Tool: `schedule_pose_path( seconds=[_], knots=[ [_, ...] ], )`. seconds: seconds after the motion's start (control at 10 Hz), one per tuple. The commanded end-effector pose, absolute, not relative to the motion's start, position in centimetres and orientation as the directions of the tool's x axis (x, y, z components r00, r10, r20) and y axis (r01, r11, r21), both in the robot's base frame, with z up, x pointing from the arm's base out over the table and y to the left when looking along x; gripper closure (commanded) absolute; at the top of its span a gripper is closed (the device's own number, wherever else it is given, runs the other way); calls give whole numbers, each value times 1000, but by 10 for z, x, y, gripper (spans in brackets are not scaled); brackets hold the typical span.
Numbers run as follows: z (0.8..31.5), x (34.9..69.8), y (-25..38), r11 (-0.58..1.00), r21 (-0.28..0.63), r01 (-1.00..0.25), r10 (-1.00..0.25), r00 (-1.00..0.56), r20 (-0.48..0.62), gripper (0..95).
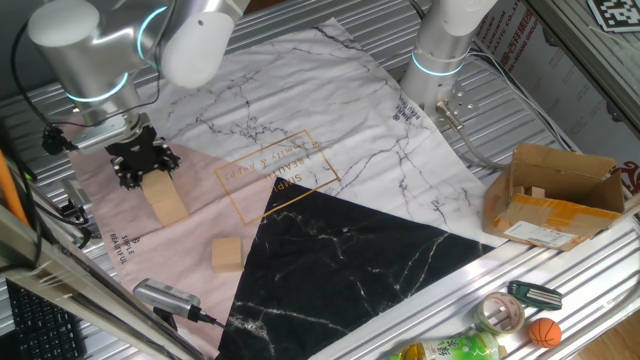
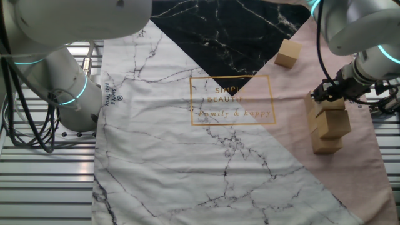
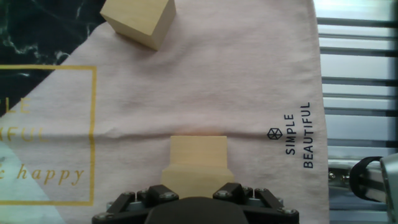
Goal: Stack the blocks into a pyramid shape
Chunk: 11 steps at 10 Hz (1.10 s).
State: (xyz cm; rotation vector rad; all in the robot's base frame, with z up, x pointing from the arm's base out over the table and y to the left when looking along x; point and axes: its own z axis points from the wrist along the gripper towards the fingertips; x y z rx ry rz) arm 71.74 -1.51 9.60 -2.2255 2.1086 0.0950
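The black two-finger gripper [image 1: 143, 165] hangs low over the pink corner of the marbled cloth [image 1: 330, 190], right above a small cluster of light tan wooden cubes [image 2: 327, 125]. In the other fixed view these cubes sit together, at least one resting on those beneath, so part of the pyramid already stands. The hand view shows the top cube [image 3: 198, 171] directly below the gripper, but the fingertips are hidden, so whether the claw grips it or stands apart cannot be told. One more loose tan cube [image 1: 227, 254] lies alone on the pink cloth near the black marble patch, well apart from the pile. A brown cardboard box [image 1: 555, 195] sits off the cloth on the far side.

These cubes look light, rigid and dry, with flat unfinished faces that should grip well. The best hold is likely across two opposite side faces, squarely at mid-height, since a skewed grip could twist a cube and nudge the pile.
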Motion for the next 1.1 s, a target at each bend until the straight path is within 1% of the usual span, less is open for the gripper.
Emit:
schedule_pose_path(
  seconds=[0.1,0.3,0.6,0.7,1.1],
  knots=[
    [97,718,-15,-50,-14,-999,-995,51,-84,380],
    [97,718,-15,-50,-28,-998,-995,52,-87,380],
    [96,718,-15,-51,-28,-998,-995,54,-87,380],
    [96,718,-15,-45,-7,-999,-995,46,-87,380],
    [96,718,-15,-51,-18,-999,-996,52,-79,380]
  ],
)
